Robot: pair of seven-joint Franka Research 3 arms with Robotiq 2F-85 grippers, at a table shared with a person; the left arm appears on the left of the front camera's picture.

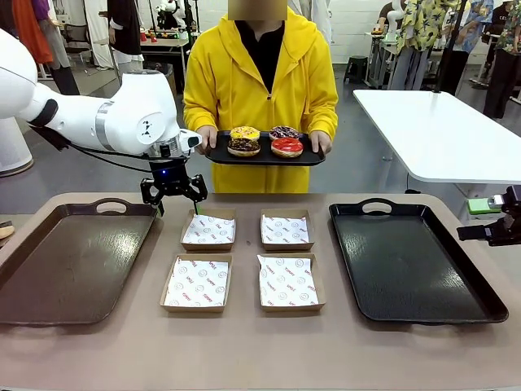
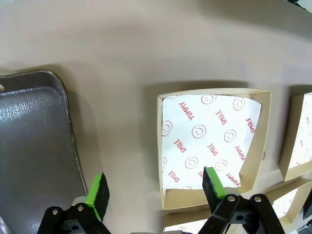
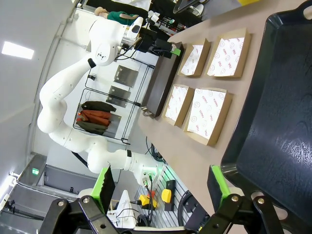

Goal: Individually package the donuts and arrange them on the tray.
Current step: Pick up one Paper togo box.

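Cardboard, paper, icing and plastic on a matt, smooth tan table top (image 1: pixel 260 358).

The four square brown cardboard boxes (image 1: pixel 197 283) look dull and fibrous. Each is lined with thin white paper printed in red (image 2: pixel 209 131), smooth and curling at the edges. The dark brown rectangular tray (image 1: pixel 49 269) has a streaky satin sheen. The black rectangular tray (image 1: pixel 407 269) is glossier, with mottled reflections. On the person's small black tray (image 1: pixel 220 153), the glossy red ring donut (image 1: pixel 286 147) shines like glaze. The yellow-iced donut (image 1: pixel 244 132), chocolate donut (image 1: pixel 243 147) and dark purple donut (image 1: pixel 283 131) are duller and rough with sprinkles. The person's yellow hooded top (image 1: pixel 212 90) is soft matt cloth. The white arm shells (image 1: pixel 122 114) are smooth and glossy. The left gripper (image 2: pixel 155 189) has matt black links and green rubbery-looking pads (image 2: pixel 97 192).
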